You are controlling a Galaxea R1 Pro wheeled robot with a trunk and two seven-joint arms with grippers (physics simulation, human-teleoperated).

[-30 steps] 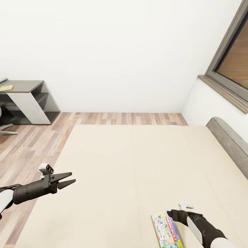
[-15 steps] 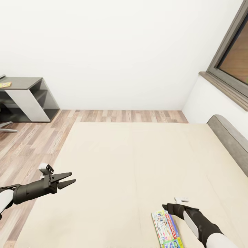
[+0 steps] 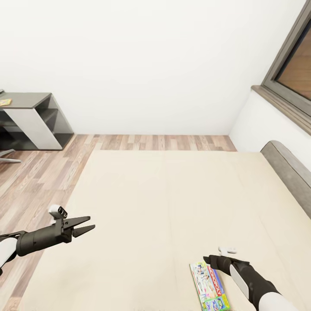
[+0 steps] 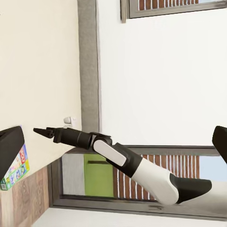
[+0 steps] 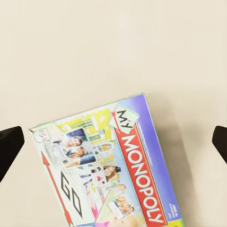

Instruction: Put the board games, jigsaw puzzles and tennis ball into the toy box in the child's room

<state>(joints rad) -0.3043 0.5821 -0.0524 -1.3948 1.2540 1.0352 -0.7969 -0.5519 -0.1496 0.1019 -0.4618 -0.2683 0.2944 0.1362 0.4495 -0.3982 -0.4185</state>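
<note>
A white and green Monopoly board game (image 3: 209, 287) lies flat on the beige bed (image 3: 164, 194) near its front right. My right gripper (image 3: 207, 260) hovers over the box's far end, open, its fingertips wide apart on either side of the box (image 5: 109, 170) in the right wrist view. My left gripper (image 3: 88, 226) hangs open over the bed's left edge, holding nothing. The table (image 3: 30, 101) stands far off at the left wall, with a small flat yellow thing (image 3: 5, 102) on it. The toy box, jigsaw puzzles and tennis ball are out of view.
Wood floor (image 3: 39, 172) runs between the bed and the table. A grey headboard (image 3: 289, 172) borders the bed on the right, below a window (image 3: 293, 73). The left wrist view shows my right arm (image 4: 118, 158) stretched across the bed.
The whole picture has shifted, so the camera moved. My right gripper has drawn back a little toward the Monopoly box's far end. The left arm holds its pose.
</note>
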